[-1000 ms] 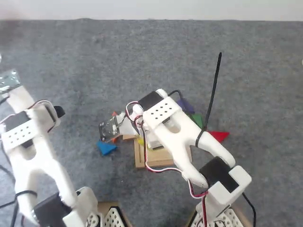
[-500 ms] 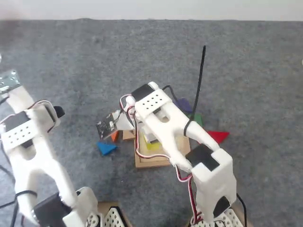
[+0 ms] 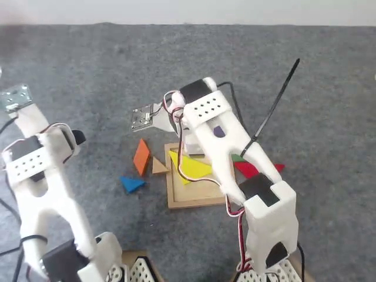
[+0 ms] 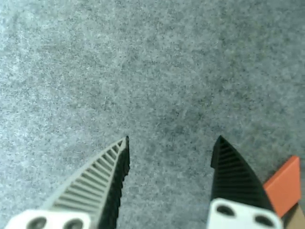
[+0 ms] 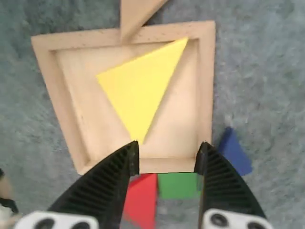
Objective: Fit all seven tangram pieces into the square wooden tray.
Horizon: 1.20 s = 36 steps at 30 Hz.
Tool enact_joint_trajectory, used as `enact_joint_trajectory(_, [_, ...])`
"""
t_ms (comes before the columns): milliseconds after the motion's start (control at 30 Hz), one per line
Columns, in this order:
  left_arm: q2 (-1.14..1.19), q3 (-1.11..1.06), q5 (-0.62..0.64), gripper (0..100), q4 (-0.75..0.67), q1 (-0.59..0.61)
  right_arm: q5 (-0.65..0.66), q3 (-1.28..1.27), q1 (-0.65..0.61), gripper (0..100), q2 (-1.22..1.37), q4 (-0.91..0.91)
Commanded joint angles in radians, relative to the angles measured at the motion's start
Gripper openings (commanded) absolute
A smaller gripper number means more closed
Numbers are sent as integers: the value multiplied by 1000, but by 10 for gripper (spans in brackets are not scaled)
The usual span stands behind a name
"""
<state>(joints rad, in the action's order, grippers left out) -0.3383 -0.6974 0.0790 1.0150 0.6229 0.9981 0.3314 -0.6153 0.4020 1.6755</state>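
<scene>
Lying flat in wooden tray: yellow triangle.

A grey, felt-like covering is spread over the table and is seen across the high view, from the bottom edge up to a straight line just under the top. Its surface is mottled and slightly fuzzy. Above that line, a pale, plain strip of wall runs across the full width of the frame. At the bottom edge, left of centre, a small corner of a brown board is seen. The same grey covering forms the background in both wrist views, where its fibrous texture is more plainly made out.
</scene>
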Motion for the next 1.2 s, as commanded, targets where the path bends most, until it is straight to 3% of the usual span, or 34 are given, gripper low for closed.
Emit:
enact_joint_trajectory(0, [-8,27,6,276,3,-8,-181,-112,-50,195,-130,-105])
enact_joint_trajectory(200, [-8,25,6,276,6,-8,-603,-535,-70,194,-374,-538])
enact_joint_trajectory(300, [-8,25,6,276,6,-9,-703,-733,-58,194,-475,-717])
enact_joint_trajectory(400, [-8,25,6,276,6,-9,-772,-801,-38,194,-509,-757])
enact_joint_trajectory(667, [-8,25,6,276,5,-9,-878,-887,-28,194,-519,-720])
enact_joint_trajectory(1167, [-8,27,6,276,6,-9,-798,-876,51,194,-358,-720])
